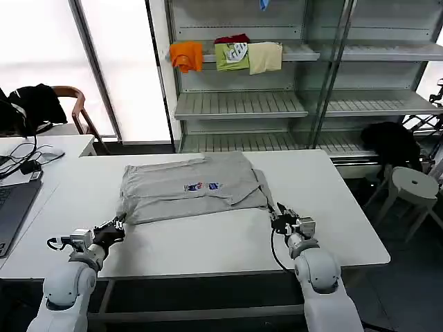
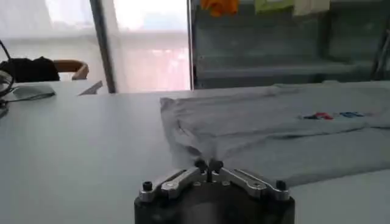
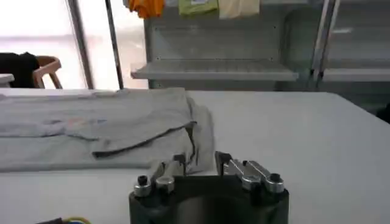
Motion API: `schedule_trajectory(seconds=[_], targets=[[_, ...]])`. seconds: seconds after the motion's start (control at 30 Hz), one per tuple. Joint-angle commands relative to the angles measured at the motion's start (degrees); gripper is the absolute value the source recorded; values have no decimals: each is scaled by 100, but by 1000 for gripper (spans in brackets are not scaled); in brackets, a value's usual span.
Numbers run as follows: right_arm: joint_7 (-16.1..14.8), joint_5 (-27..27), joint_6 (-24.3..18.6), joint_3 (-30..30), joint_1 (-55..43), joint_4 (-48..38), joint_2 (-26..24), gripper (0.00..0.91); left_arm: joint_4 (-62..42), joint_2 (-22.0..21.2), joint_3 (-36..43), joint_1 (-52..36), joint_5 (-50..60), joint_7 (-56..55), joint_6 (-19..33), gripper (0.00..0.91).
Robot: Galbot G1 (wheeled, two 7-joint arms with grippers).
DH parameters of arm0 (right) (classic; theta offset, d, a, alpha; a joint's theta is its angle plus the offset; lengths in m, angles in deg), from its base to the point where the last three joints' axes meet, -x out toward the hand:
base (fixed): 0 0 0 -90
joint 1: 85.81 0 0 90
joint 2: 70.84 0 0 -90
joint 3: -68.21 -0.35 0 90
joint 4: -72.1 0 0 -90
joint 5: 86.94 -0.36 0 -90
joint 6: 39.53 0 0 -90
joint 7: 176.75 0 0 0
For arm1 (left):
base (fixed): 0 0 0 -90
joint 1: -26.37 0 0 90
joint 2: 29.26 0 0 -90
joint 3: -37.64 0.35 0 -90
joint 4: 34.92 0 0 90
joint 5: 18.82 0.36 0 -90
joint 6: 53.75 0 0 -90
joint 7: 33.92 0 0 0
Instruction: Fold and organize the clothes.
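Both grippers sit at the near edge of the grey shirt (image 1: 190, 187) spread on the white table (image 1: 332, 207). From its wrist camera, the left gripper (image 2: 208, 165) pinches the shirt's corner. From the other wrist camera, the right gripper (image 3: 200, 161) is spread beside the shirt's opposite corner.
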Motion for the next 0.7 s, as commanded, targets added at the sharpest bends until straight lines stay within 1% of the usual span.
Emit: schedule_trajectory(seconds=[0.03, 0.07, 0.17, 0.3, 0.47, 0.57, 0.63, 0.67, 0.7], targets=[[-28, 416, -39, 17, -404, -819, 287, 0, 71, 9, -5, 92, -74, 16, 23, 0], [-90, 434, -35, 5, -358, -851, 296, 0, 56, 10, -4, 85, -73, 17, 24, 0], [-139, 433, -4, 13, -313, -849, 285, 0, 13, 15, 2, 59, -73, 18, 34, 0], [-130, 371, 48, 15, -325, -789, 277, 0, -13, -4, 16, 28, -67, 16, 37, 0], [-97, 111, 39, 19, -313, -588, 251, 0, -20, -12, 15, 26, -41, 16, 52, 0], [-39, -17, 119, 44, -244, -382, 219, 0, -9, 12, 4, 50, -50, 17, 57, 0], [59, -96, 310, 96, -150, -154, 181, 0, 19, 32, 1, 80, -67, 23, 54, 0], [153, -148, 360, 148, -53, 39, 138, 0, 46, 39, -5, 107, -83, 32, 45, 0], [180, -153, 367, 162, -4, 161, 133, 0, 67, 49, -13, 130, -108, 38, 34, 0]])
